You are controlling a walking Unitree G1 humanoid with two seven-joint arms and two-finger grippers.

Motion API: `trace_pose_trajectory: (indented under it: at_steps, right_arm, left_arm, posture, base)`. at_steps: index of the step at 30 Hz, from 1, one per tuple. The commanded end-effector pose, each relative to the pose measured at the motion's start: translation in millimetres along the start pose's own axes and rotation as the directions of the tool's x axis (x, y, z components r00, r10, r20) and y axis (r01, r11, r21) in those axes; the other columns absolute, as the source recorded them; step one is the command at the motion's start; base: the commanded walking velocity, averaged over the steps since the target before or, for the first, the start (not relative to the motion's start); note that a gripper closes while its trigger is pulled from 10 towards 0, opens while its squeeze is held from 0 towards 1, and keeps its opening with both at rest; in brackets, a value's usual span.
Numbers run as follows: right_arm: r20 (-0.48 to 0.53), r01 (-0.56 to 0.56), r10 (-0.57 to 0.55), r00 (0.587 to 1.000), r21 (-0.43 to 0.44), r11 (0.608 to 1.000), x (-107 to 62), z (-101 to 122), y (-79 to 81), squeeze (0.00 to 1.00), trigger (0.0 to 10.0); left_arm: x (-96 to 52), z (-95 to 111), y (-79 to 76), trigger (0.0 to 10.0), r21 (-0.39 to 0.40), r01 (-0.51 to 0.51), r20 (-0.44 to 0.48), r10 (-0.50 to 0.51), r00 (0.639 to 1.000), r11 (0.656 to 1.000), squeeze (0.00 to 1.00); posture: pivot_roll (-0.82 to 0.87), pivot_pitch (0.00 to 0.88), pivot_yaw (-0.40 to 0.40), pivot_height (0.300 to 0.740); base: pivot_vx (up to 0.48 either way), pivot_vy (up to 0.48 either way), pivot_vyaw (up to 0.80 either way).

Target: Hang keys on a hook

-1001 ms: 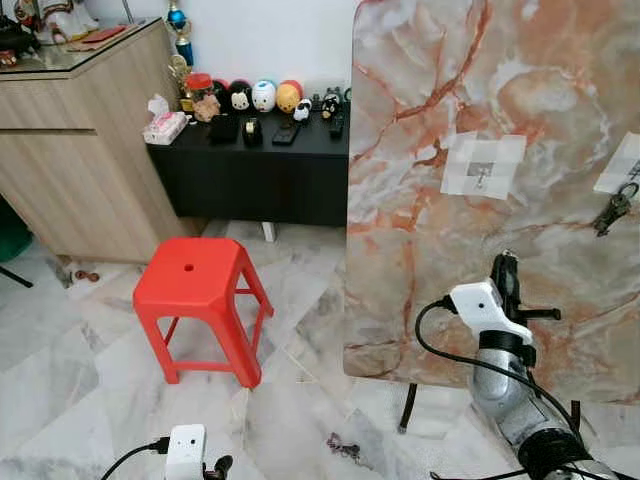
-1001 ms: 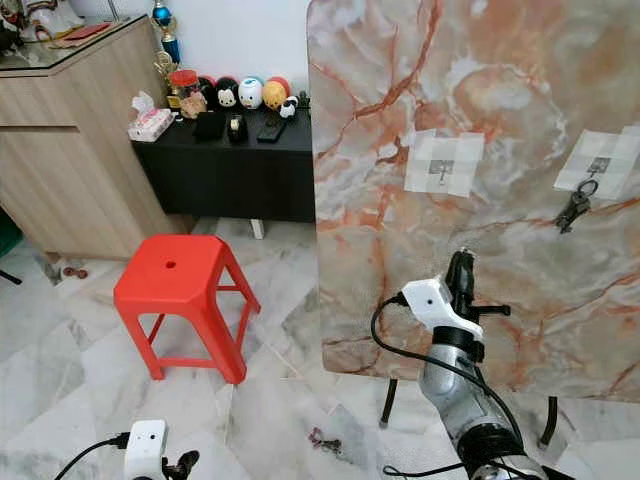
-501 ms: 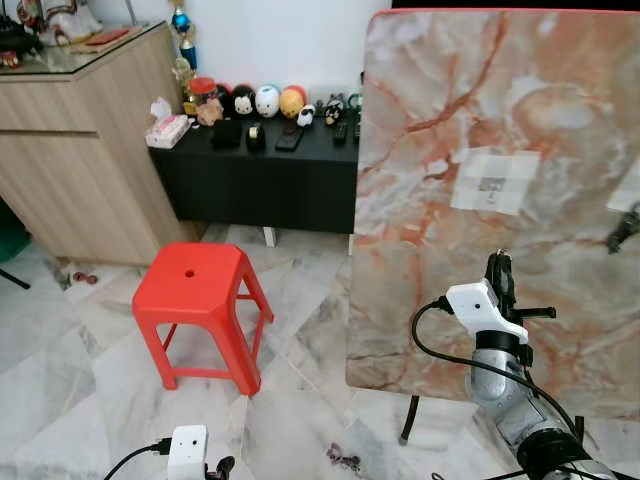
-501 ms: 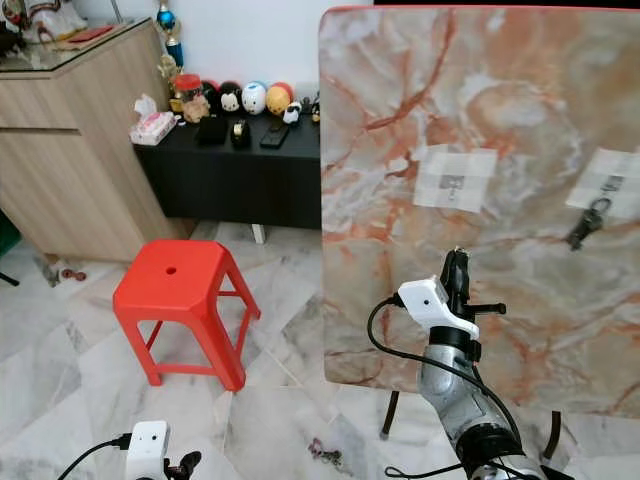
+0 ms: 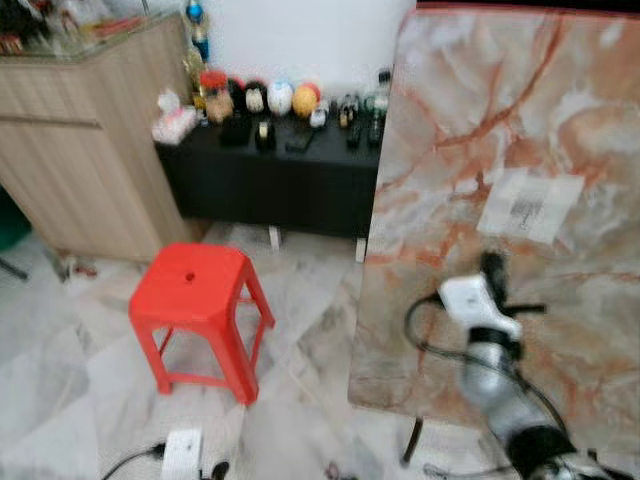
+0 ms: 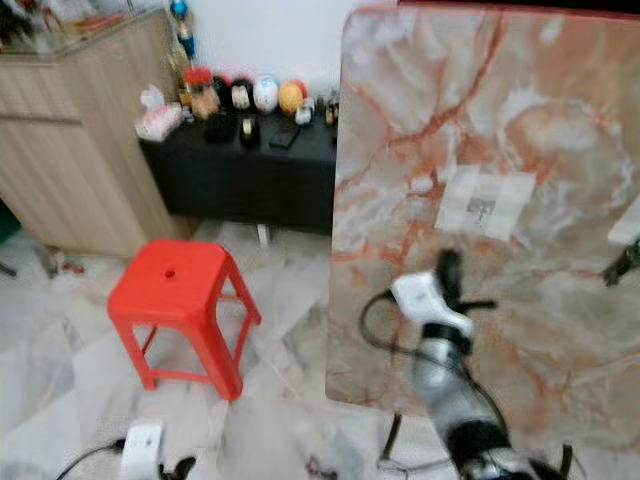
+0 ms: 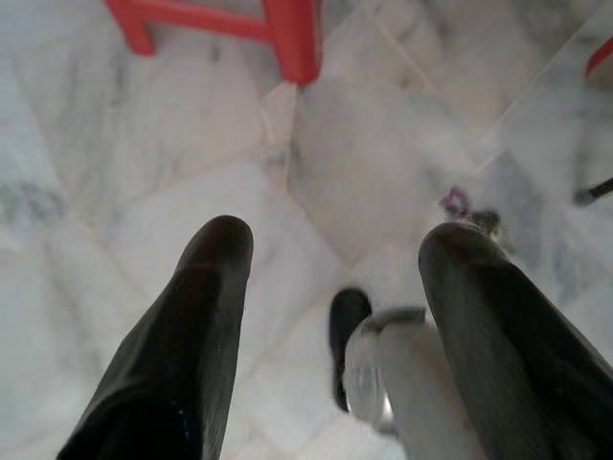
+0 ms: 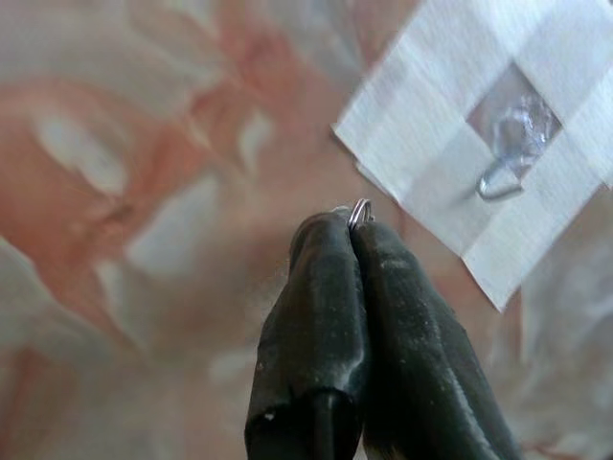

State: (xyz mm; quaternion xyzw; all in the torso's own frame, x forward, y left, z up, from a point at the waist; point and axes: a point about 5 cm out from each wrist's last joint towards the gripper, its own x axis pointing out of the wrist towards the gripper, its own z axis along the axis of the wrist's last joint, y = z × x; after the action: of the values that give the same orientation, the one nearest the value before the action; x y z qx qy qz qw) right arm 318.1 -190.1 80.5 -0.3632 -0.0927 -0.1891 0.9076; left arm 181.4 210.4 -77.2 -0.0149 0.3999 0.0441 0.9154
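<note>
A marble-patterned board (image 6: 560, 110) stands upright on the right. Taped to it is a white patch (image 6: 487, 203) with a small clear hook (image 8: 508, 158). My right gripper (image 6: 450, 262) is raised in front of the board, below and left of that patch. It is shut on a thin metal key ring (image 8: 360, 211) that peeks out at its fingertips (image 8: 330, 240); any keys on it are hidden. Another bunch of keys (image 6: 622, 265) hangs at the board's right edge. My left gripper (image 7: 330, 249) hangs open low over the floor.
A red plastic stool (image 6: 180, 295) stands on the marble floor (image 6: 60, 350) to the left. Behind it are a black low cabinet (image 6: 240, 165) with figurines and a wooden cabinet (image 6: 70, 150). A small dark object (image 7: 460, 203) lies on the floor near the board's legs.
The whole picture has shifted and blurred, so the camera is moving. My right gripper stays raised before the board, shut.
</note>
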Motion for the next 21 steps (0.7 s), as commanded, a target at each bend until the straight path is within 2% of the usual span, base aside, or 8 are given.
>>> trace_pose_trajectory:
  at_steps: [1, 16, 21]
  right_arm:
    - [-0.028, 0.019, -0.019, 0.999, -0.013, 1.0, -0.7, -8, -6.2, 0.0, 10.0]
    - [-0.021, 0.141, -0.143, 0.989, -0.07, 0.987, 7.9, -10, -23.7, 0.0, 10.0]
    - [0.012, 0.165, -0.165, 0.986, -0.092, 0.982, 9.9, -7, -26.9, 0.0, 10.0]
  left_arm:
    - [-0.1, -3, -3.7, 10.0, -0.012, 0.007, -0.011, -0.007, 1.0, 1.0, 0.0]
    - [-0.9, -6, -2.0, 10.0, -0.008, 0.005, -0.03, -0.005, 1.0, 1.0, 0.0]
    - [-1.1, -7, -2.0, 10.0, -0.009, 0.003, -0.038, -0.004, 0.999, 1.0, 0.0]
  posture:
    - [0.0, 0.0, 0.014, 0.74]
    - [0.0, 0.0, 0.018, 0.74]
    - [0.0, 0.0, 0.018, 0.74]
  base:
    - [0.0, 0.0, 0.0]
    - [0.0, 0.0, 0.0]
    - [0.0, 0.0, 0.0]
